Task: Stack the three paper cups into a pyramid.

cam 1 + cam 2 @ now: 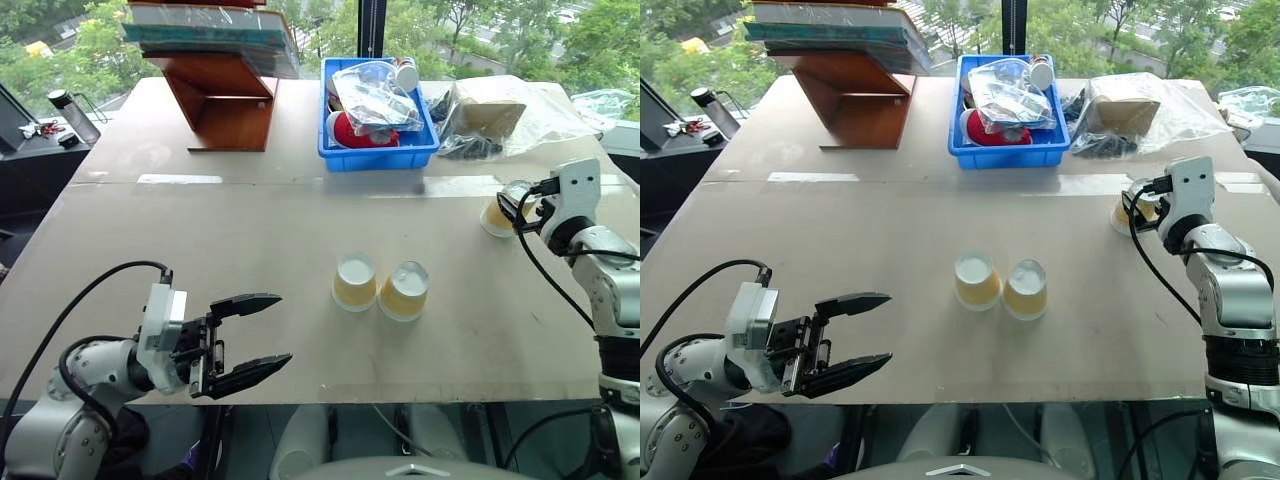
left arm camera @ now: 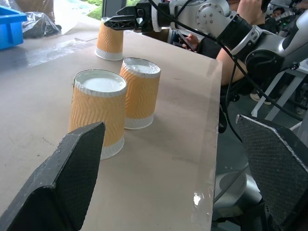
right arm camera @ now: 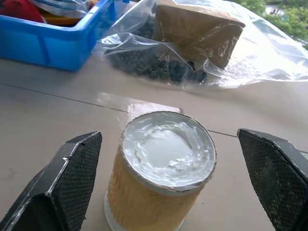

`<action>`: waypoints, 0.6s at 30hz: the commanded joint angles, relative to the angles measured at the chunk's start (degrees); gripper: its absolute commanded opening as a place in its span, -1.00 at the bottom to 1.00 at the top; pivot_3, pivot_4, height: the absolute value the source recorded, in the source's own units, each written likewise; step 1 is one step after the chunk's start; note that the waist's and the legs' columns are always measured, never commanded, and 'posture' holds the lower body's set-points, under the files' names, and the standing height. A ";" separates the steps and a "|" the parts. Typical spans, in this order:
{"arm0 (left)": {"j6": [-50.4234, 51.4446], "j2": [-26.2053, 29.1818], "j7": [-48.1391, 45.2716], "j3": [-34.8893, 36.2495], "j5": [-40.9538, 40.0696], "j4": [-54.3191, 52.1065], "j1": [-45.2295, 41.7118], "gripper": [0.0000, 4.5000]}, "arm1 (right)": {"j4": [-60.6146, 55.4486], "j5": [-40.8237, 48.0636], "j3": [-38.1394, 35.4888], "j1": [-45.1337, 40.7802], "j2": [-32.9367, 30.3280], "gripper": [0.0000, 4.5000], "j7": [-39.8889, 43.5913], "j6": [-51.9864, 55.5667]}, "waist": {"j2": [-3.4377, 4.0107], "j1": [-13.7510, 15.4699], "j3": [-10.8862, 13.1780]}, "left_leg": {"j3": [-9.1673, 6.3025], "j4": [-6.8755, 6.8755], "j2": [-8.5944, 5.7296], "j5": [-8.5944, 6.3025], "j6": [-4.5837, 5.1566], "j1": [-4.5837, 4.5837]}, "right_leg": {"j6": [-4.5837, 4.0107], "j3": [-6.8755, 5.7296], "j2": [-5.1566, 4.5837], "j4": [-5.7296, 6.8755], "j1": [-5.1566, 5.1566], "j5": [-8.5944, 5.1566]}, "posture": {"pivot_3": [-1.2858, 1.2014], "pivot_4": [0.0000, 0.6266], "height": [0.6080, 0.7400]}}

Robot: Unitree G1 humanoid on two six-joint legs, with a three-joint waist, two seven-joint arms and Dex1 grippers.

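Note:
Two of the paper cups (image 1: 355, 282) (image 1: 404, 291) stand upside down, side by side and touching, in the middle of the table. The third cup (image 1: 497, 216) stands upside down near the right edge. My right gripper (image 1: 515, 208) is open and level at this cup. In the right wrist view the cup (image 3: 163, 178) sits between the two spread fingers (image 3: 72, 173), apart from both. My left gripper (image 1: 280, 328) is open and holds nothing. It hovers at the front left and points toward the pair of cups (image 2: 98, 113) (image 2: 139, 94).
A blue bin (image 1: 380, 155) with bagged items stands at the back centre. A wooden stand (image 1: 225, 100) topped with books is to its left. A clear bag holding a brown box (image 1: 490, 115) lies behind the right cup. The table's front edge (image 1: 400, 400) runs well in front of the cup pair.

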 commanded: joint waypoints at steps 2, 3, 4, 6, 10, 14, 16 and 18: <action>-1.07 0.06 -0.97 1.16 -1.78 -2.42 0.74 1.00 | 2.35 -0.35 -1.94 -2.55 1.42 0.98 -1.46 -1.08 | 0.00 -0.19 0.00 | 0.02 0.00 0.01 0.00 0.00 0.01 | 0.00 0.02 0.01 0.00 0.00 0.00 | 0.03 -0.52 1.00; -1.15 0.05 -1.07 1.40 -2.00 -2.48 0.74 1.00 | 2.84 -0.08 -2.08 -2.89 1.77 0.98 -1.31 -1.04 | 0.01 -0.18 0.00 | 0.04 0.00 0.01 0.00 0.00 0.02 | 0.00 0.05 0.01 0.01 0.00 0.00 | 0.03 -0.52 1.00; -1.30 -0.03 -1.17 1.62 -2.23 -2.52 0.68 1.00 | 3.26 0.11 -2.22 -3.21 2.05 0.98 -1.18 -0.97 | 0.01 -0.16 0.00 | 0.04 -0.01 0.01 0.00 0.00 0.02 | 0.00 0.05 0.01 0.01 0.00 0.00 | 0.03 -0.52 1.00; -1.70 -0.24 -1.35 2.20 -2.81 -2.66 0.51 1.00 | 4.62 0.14 -2.29 -3.78 2.47 0.98 -1.03 -1.10 | 0.01 -0.12 0.00 | 0.04 -0.01 0.01 0.00 0.00 0.01 | 0.00 0.04 0.01 0.00 0.00 0.00 | 0.03 -0.52 1.00; -2.92 -1.03 -0.69 3.63 -3.86 -2.63 -1.02 1.00 | 7.31 0.47 -2.95 -4.92 3.35 0.98 -1.07 -1.62 | 0.01 -0.01 0.00 | 0.04 0.00 0.01 0.00 0.00 0.02 | 0.00 0.04 0.00 0.01 0.00 0.00 | 0.03 -0.52 1.00; -3.75 -1.70 0.14 4.11 -3.97 -2.59 -2.28 1.00 | 9.74 0.52 -3.23 -5.86 3.76 0.98 -0.81 -2.53 | 0.01 -0.08 0.00 | 0.04 0.00 0.01 0.00 0.00 0.01 | 0.00 0.03 0.00 0.02 0.00 0.00 | 0.03 -0.52 1.00; -3.94 -1.98 0.55 4.18 -4.05 -2.57 -2.54 1.00 | 10.52 0.19 -3.12 -6.13 3.78 0.75 -0.60 -3.14 | 0.01 -0.10 0.00 | 0.05 0.00 0.00 0.00 0.00 0.02 | 0.00 0.04 0.00 0.02 0.00 0.00 | 0.03 -0.52 1.00; -3.92 -2.14 0.80 4.17 -4.03 -2.50 -2.63 1.00 | 11.04 0.02 -2.90 -6.32 3.61 0.41 -0.13 -3.96 | 0.01 -0.12 0.00 | 0.05 0.00 0.00 0.00 0.00 0.02 | 0.00 0.04 0.00 0.02 0.00 0.00 | 0.03 -0.52 1.00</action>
